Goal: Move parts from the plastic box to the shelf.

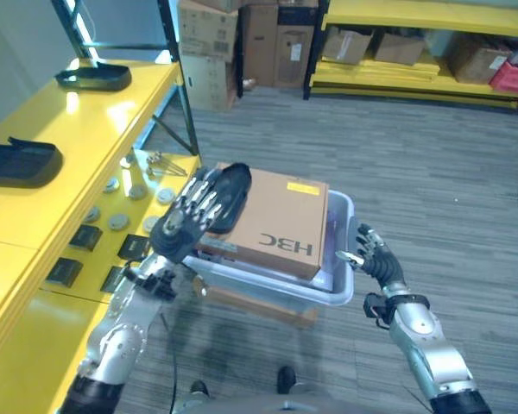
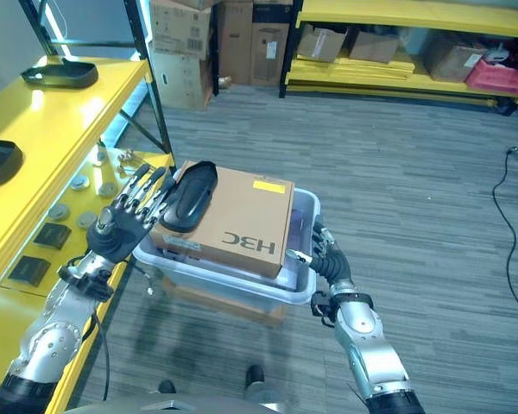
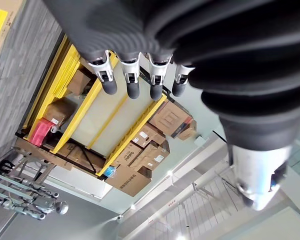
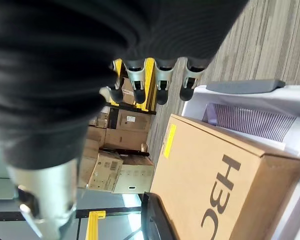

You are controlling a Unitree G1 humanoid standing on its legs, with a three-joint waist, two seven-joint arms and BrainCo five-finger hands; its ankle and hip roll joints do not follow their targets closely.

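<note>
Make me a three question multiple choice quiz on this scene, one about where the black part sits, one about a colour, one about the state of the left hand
1. Where does the black part lie?
A. on top of the cardboard box
B. on the floor
C. in the right hand

2. What colour is the shelf at the robot's left?
A. blue
B. yellow
C. white

3. How are the left hand's fingers?
A. curled into a fist
B. pinching a cable
C. straight, spread beside the black part

Answers:
1 A, it rests on the cardboard box that sits in the plastic box.
2 B, the shelf is yellow.
3 C, the left hand has its fingers extended; the right hand is at the plastic box's other edge.
</note>
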